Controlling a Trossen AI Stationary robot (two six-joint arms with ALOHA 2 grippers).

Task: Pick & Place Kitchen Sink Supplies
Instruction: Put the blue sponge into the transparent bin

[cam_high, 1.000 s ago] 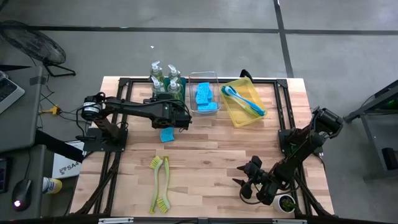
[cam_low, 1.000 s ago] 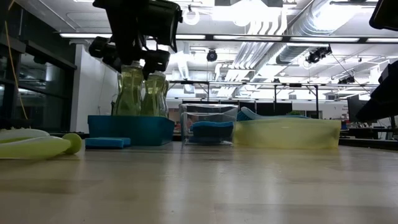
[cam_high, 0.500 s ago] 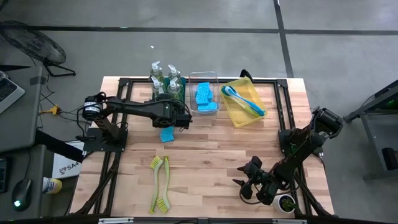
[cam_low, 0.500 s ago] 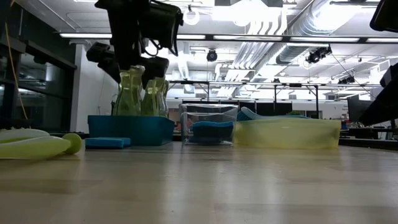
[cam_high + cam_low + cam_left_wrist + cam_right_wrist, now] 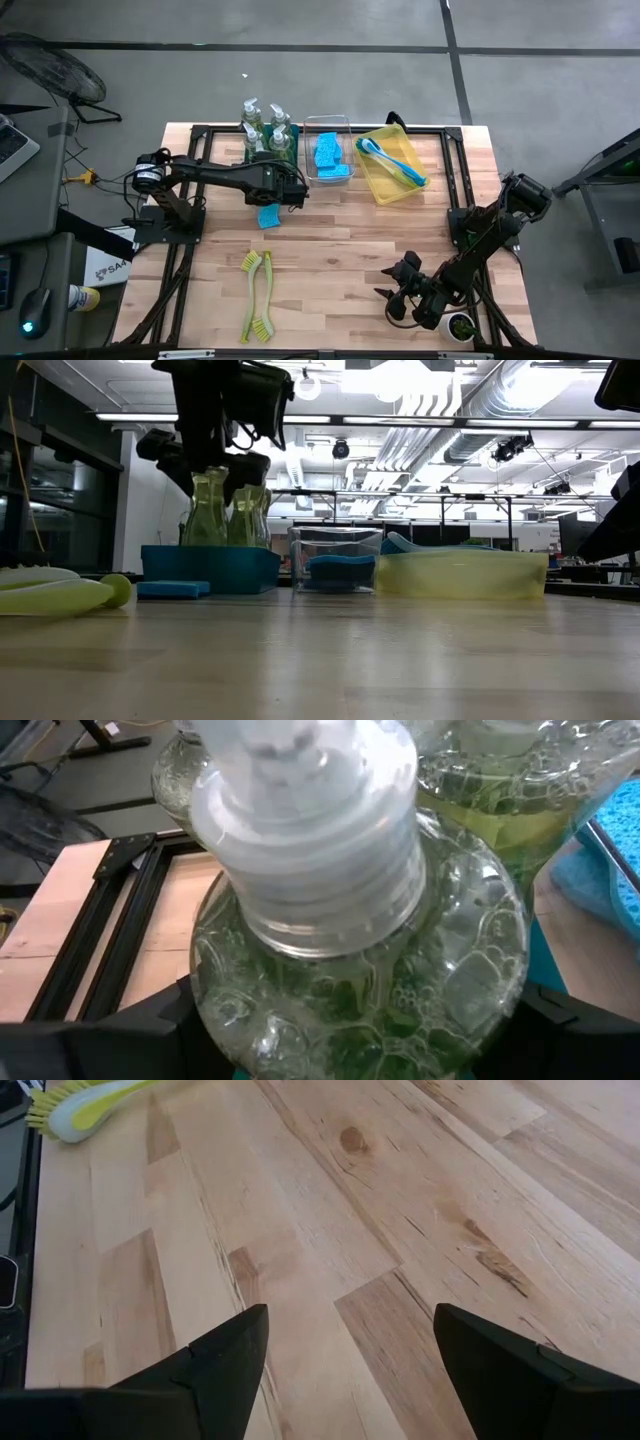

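Soap bottles (image 5: 266,128) stand in teal bin (image 5: 210,568), tabletop 11 o'clock | left tool (image 5: 283,172) straddles one bottle (image 5: 360,980), grip: cannot tell | right tool (image 5: 398,293) spread, idle, 5 o'clock | sponge (image 5: 268,216) loose at 6 o'clock of bin

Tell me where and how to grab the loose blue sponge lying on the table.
Grip the small bright blue rectangular sponge across its two long edges, coming straight down from above. It lies flat on the wooden table in front of the teal bin, with bare wood on its sides, so the claw has room to straddle it.
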